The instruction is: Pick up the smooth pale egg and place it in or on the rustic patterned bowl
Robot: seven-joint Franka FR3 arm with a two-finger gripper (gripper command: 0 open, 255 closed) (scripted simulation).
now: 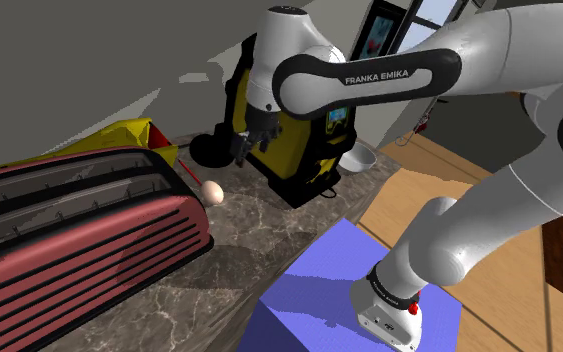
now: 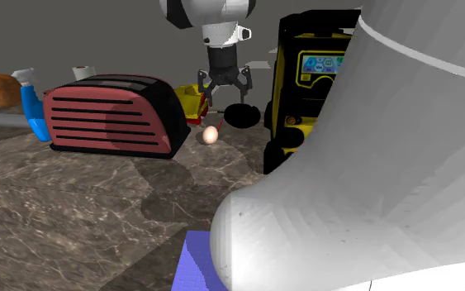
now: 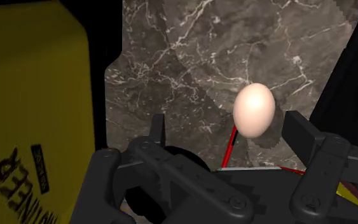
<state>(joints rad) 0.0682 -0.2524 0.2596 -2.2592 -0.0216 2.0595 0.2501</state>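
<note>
We see a dark marbled surface carrying everything here. The white Franka arm rises from its blue stand and reaches over that surface toward the shoulder view's left.

A long red toaster lies along the shoulder view's left side. A tall yellow-and-black device stands apart from it, toward the right of that view.

The pincer hangs in the gap between the toaster and the device, above the surface. We find its fingers spread wide with nothing clasped between them.

A pale bowl, drawn plain, sits beyond the yellow-and-black device toward the shoulder view's right, well apart from the egg.

A black round object sits near the pincer.

The smooth pale egg lies on the surface near the toaster's end, below the pincer. In the wrist view we see it ahead of the fingertips, nearer one finger, touched by neither. A thin red stick lies just beside it.
</note>
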